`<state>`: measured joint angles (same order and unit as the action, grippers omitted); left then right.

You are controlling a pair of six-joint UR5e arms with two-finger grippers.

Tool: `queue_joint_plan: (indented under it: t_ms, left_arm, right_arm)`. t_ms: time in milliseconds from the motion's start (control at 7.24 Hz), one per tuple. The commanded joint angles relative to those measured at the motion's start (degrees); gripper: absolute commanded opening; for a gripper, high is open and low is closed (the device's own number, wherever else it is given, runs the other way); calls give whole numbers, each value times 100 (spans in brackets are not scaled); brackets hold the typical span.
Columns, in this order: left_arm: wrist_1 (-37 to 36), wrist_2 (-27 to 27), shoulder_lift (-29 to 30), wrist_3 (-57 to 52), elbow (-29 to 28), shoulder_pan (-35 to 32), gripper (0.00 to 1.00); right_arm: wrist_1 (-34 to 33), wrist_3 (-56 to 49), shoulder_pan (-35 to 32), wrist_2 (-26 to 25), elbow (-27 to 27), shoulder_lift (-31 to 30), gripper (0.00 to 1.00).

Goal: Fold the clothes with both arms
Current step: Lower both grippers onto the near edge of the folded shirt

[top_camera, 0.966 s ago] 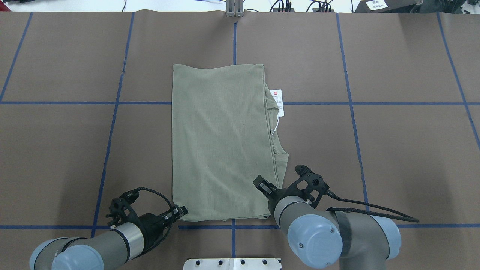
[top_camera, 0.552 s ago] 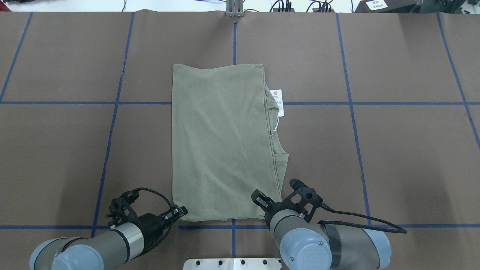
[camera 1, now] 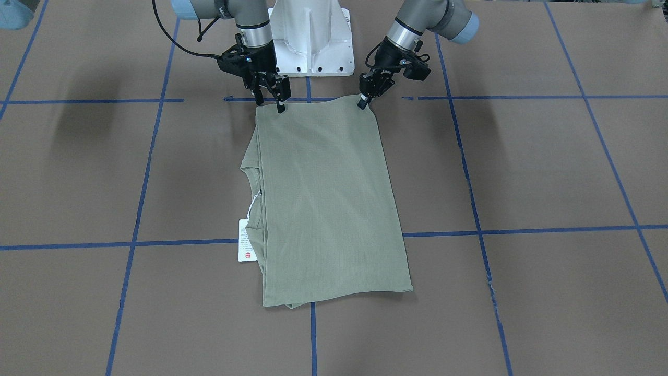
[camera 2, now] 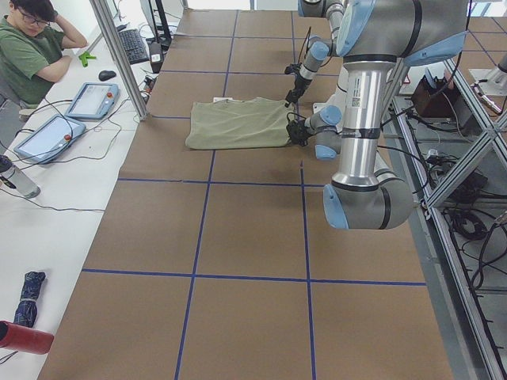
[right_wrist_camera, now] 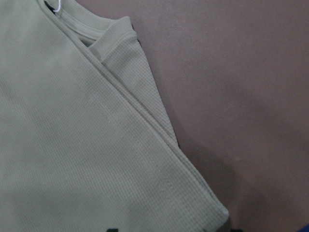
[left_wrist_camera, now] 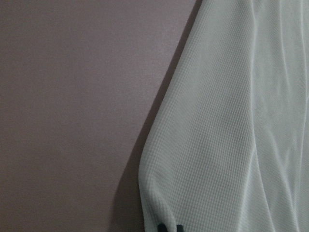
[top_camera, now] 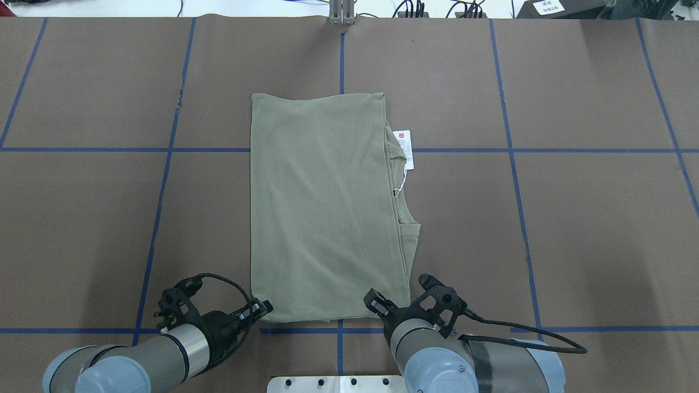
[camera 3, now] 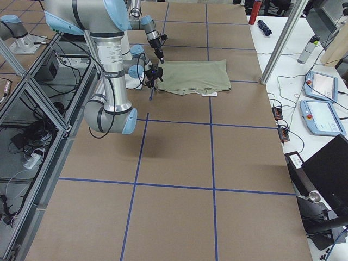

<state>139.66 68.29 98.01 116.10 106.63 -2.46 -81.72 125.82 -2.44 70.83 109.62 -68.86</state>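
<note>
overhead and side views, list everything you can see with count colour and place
olive-green ribbed knit shirt: one, olive, folded flat at the table's centre
rectangular paper hang tag: one, white with a red mark, beside the shirt's collar edge
brown paper table cover: one, brown with a blue tape grid, under everything
metal pedestal base: one, white, between the arms
handheld pendant tablets: two, blue-grey, on the side bench
seated person: one, green top, at that bench
left gripper: one, black, shut on a near shirt corner
right gripper: one, black, open at the other near corner
</note>
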Motion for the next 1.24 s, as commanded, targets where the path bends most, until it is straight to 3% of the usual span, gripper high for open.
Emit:
queue_joint_plan:
  t_ms: [0, 138, 276, 414, 1105]
  left_arm:
    - [0, -9, -1, 0, -2, 0, 0]
    - [9, -9, -1, 0, 7, 0, 0]
    - [9, -9, -1, 0, -2, 0, 0]
    - [9, -9, -1, 0, 7, 0, 0]
    - [9, -9, 8, 0, 7, 0, 0]
  right_arm:
    - [7, 4, 6, -26, -37, 4, 75]
    - [16, 13, 6, -26, -46, 4, 61]
    - [25, 326, 6, -26, -37, 39, 12]
    - [16, 355, 15, -26, -54, 31, 0]
    - [16, 356, 24, -175, -46, 31, 0]
